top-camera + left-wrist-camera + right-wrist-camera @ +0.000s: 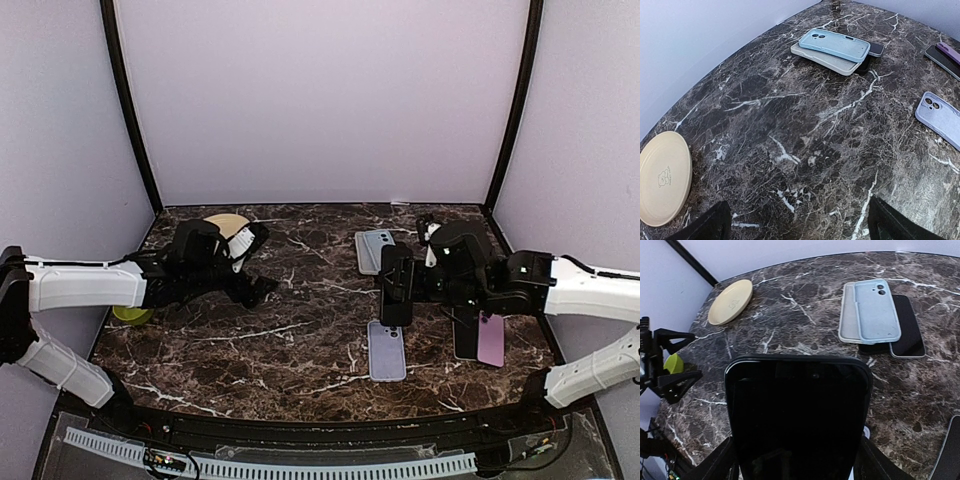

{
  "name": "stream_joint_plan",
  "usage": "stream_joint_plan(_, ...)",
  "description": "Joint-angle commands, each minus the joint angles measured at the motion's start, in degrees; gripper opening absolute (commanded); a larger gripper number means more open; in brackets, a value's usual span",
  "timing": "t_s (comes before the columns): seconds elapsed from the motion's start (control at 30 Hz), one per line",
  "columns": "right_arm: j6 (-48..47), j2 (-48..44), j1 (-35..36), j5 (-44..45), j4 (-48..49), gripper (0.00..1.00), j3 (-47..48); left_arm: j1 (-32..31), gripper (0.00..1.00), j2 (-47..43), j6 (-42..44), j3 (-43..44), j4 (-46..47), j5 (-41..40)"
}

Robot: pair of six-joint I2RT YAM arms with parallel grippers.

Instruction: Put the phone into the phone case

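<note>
1. Clamping the phone (397,285) in the right gripper (410,287), jaws pressing on its two long edges; carrying it upright above the table (300,340), dark face filling the right wrist view (797,415).
2. Placing the case (386,350) flat on the marble, just nearer the arm bases than the phone and almost under it; judging this lavender one to be the target, being the closest.
3. Reading the case's long axis as running near-to-far in the top view, while the phone's long axis is standing close to vertical; needing, by that judgement, a tilt down to flat and a short drop toward the bases.
4. Not managing to tell whether the case's open side is facing up; only its lens cut-out is showing in the left wrist view (940,117).
5. Reaching in from the right with the forearm low and the wrist bent toward the centre.
6. Resting the left gripper (262,262) well apart, jaws spread wide and holding nothing, beside the plate (228,224); making the right arm plainly the nearer one.
</note>
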Motion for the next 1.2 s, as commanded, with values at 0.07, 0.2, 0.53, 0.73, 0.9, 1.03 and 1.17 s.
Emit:
stream_joint_plan(0.07,14.29,6.74,7.44,20.94,-4.83,0.04,0.41,-1.86,0.98,-0.56,-0.55,1.79,-0.88,-1.08)
stream_joint_plan(0.2,17.65,14.44,10.59,22.99,-8.28,0.00,2.70,-2.45,0.98,-0.70,0.12,1.84,-1.27,-3.69)
stream_joint_plan(0.53,16.49,23.10,11.76,17.95,-7.18,0.00,3.92,-3.00,0.98,0.08,0.92,1.88,-1.64,-4.59)
stream_joint_plan(0.73,17.99,24.34,11.77,16.98,-8.30,0.00,4.02,-3.07,0.98,0.72,1.08,2.04,-1.76,-4.51)
stream_joint_plan(0.9,19.46,27.10,11.81,17.14,-11.39,0.00,5.57,-3.10,0.98,0.70,1.24,2.09,-1.78,-4.92)
stream_joint_plan(1.03,18.84,27.95,11.76,17.82,-11.36,0.00,5.50,-3.14,0.98,0.77,1.19,2.06,-1.74,-4.87)
stream_joint_plan(1.17,17.67,28.04,11.76,18.89,-11.43,0.00,5.27,-3.13,0.98,1.05,1.19,2.12,-1.74,-4.69)
